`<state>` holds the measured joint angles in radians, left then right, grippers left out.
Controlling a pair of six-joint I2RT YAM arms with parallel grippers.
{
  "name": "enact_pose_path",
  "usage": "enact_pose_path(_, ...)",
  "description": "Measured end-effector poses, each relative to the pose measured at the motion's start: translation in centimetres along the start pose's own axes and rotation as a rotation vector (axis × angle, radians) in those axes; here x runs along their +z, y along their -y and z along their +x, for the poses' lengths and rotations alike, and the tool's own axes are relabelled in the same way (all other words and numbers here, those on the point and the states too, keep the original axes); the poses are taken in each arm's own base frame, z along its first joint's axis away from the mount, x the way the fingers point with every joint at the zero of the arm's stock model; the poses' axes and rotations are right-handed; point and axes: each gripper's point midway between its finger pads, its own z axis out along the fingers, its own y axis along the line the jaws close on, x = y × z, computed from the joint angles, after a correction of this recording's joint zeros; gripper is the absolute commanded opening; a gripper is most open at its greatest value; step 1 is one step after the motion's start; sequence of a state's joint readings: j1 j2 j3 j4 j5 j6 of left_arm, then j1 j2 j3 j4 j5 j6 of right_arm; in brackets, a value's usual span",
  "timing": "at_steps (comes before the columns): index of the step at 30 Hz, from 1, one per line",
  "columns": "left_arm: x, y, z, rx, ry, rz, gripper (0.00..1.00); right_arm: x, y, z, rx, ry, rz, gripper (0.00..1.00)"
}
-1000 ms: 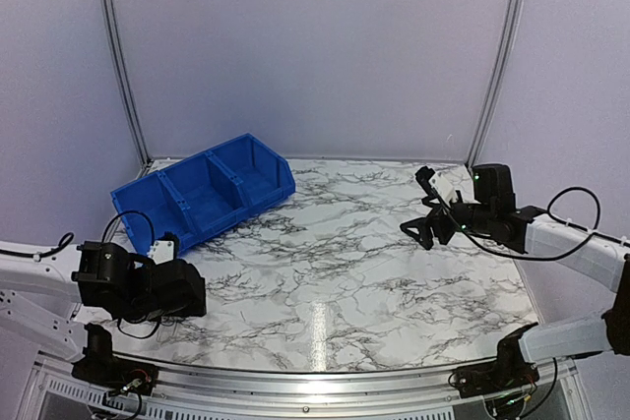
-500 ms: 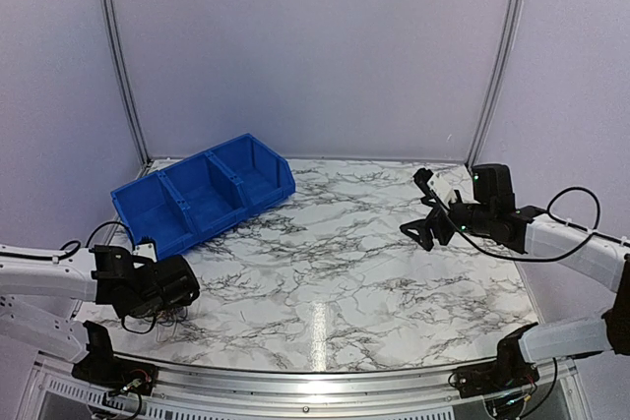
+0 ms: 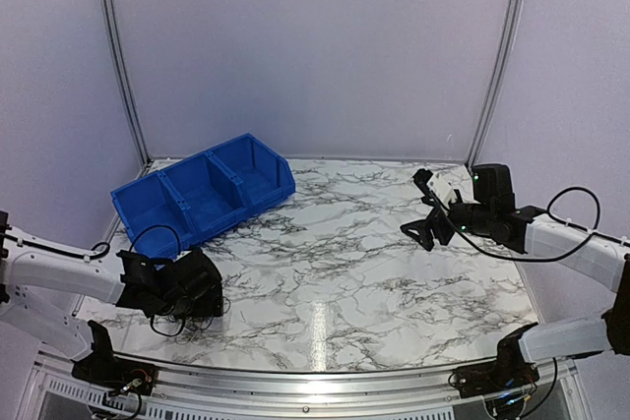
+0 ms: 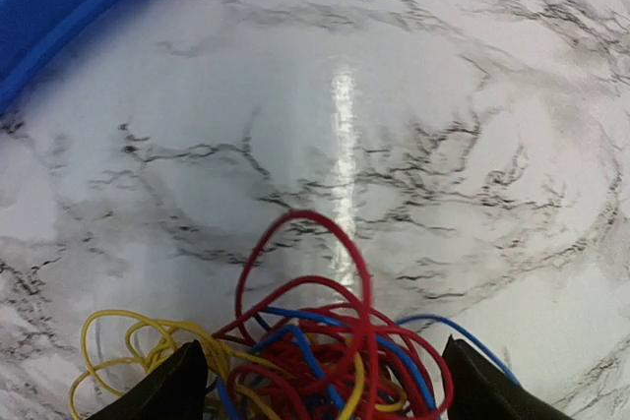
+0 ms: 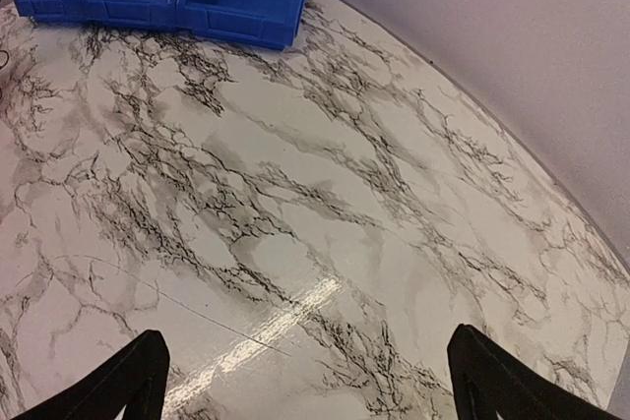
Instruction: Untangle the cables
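Straddling cables (image 4: 313, 343) | left gripper (image 4: 322, 366) spread wide; right gripper (image 5: 307, 343) spread wide

Tabletop (image 3: 354, 272) was a white, grey-veined marble-look slab: smooth, glossy, with a hard glare streak. Blue three-compartment plastic bin (image 3: 202, 194) was moulded, smooth, semi-gloss. Thin yellow, red and blue cables (image 4: 315, 341) had smooth plastic-looking insulation with a slight sheen. Left gripper (image 4: 313, 392) fingers (image 4: 167, 395) and right gripper (image 5: 305, 381) fingers (image 5: 133, 381) read as matt black plastic. Near-edge rail (image 3: 315, 381) and corner posts (image 3: 118, 56) looked like bare silver metal, satin. Pale wall panels (image 3: 315, 46) were flat and matt.
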<state>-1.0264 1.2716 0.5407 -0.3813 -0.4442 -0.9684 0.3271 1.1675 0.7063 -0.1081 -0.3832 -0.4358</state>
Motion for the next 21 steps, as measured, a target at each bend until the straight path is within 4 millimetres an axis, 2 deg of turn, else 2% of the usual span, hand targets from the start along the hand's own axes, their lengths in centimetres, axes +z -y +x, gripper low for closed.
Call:
enact_pose_path(3,0.4,2.5,0.1,0.035,-0.005,0.087,0.82,0.0,0.0,0.0,-0.004,0.000,0.002,0.99)
enact_pose_path(6,0.6,5.9,0.3,0.090,-0.016,0.175,0.81,0.0,0.1,0.0,-0.007,-0.001,0.004,0.99)
enact_pose_path(10,0.3,12.3,-0.3,0.190,-0.022,0.304,0.82,0.0,0.1,0.0,-0.010,-0.002,0.006,0.99)
enact_pose_path(14,-1.1,17.2,-2.2,0.270,0.021,0.407,0.90,0.0,-0.1,0.0,-0.015,0.001,-0.003,0.95)
enact_pose_path(18,-3.1,19.6,-5.0,0.335,0.103,0.458,0.94,0.1,-1.7,-0.1,-0.044,0.018,-0.090,0.82)
enact_pose_path(21,-3.8,19.1,-6.6,0.359,0.146,0.451,0.92,0.6,-4.1,0.2,-0.077,0.015,-0.195,0.70)
